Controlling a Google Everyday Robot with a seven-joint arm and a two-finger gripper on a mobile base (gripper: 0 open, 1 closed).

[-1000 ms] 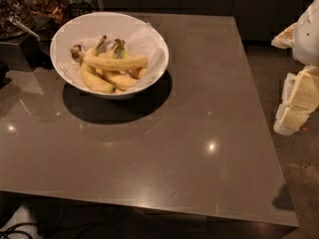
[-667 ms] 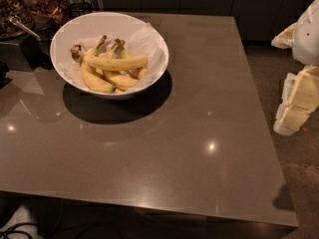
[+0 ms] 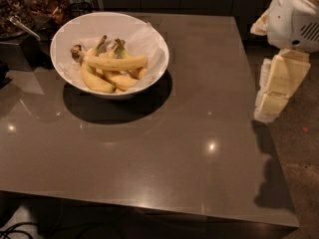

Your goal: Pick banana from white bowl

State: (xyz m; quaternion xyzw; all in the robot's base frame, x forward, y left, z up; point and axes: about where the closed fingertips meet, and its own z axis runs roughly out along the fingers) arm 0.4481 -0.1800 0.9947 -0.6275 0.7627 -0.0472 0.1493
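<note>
Spotting the banana (image 3: 117, 62) straight away, lying crosswise on top of the pile inside the white bowl (image 3: 110, 15), dark stub stem pointing toward the bowl's left side. Noting shorter, curved bananas (image 3: 99, 81) tucked underneath, with thin paper lining (image 3: 147, 38) showing up the bowl's right inner wall. Finding the grey table (image 3: 199, 133) under the bowl, stretching away to the bowl's right and front. Catching the gripper (image 3: 276, 91) well to the right of the bowl, out past the table edge and well apart from the fruit. Finding its opening wide.
</note>
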